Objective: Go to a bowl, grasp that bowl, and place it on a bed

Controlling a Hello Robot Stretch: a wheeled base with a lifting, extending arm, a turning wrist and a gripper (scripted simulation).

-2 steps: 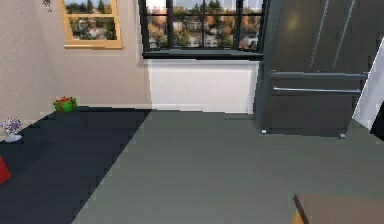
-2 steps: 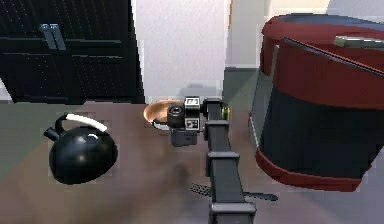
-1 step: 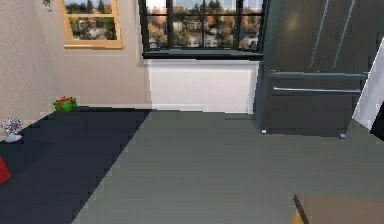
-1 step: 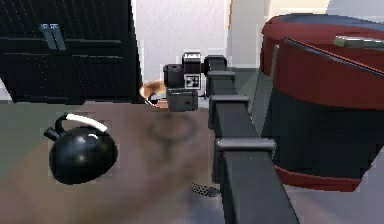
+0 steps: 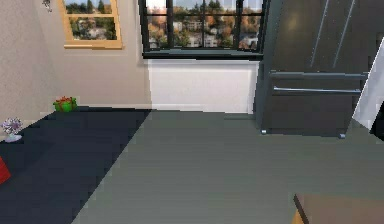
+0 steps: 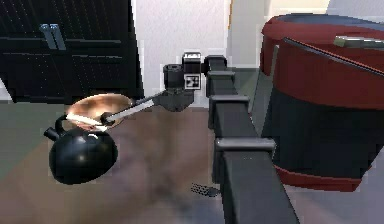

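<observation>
My arm's dark square bar (image 6: 245, 165) is nearest the lens. It rises from the bottom edge of the arm side view, just right of the middle, toward two small white marker squares (image 6: 183, 78) near the top centre. Left of those sits my claw (image 6: 118, 116), with its thin fingers slanting down toward the middle left of the frame.

That is where the task's thing lies: a shallow, round, copper-coloured bowl (image 6: 95, 103) resting on the mottled grey-brown counter (image 6: 150, 190). A round black kettle (image 6: 80, 155) with a pale handle stands just in front of it, lower in the frame, and overlaps its near edge. My fingers end at the bowl's rim, but I cannot tell whether they touch it. With the bowl lying on the counter right behind them, I also cannot tell whether my claw has hold of anything, or how its fingers are set.

I judge the bowl to be thin metal: stiff, light, not fragile, but smooth enough to slip. The rim is the place to take it, one finger inside the wall and one outside, on the side facing my claw and away from the kettle. A hold low on the curved belly would likely slide off.

A large dark-red pot (image 6: 320, 100) with a lid stands well apart at the right of the frame.
</observation>
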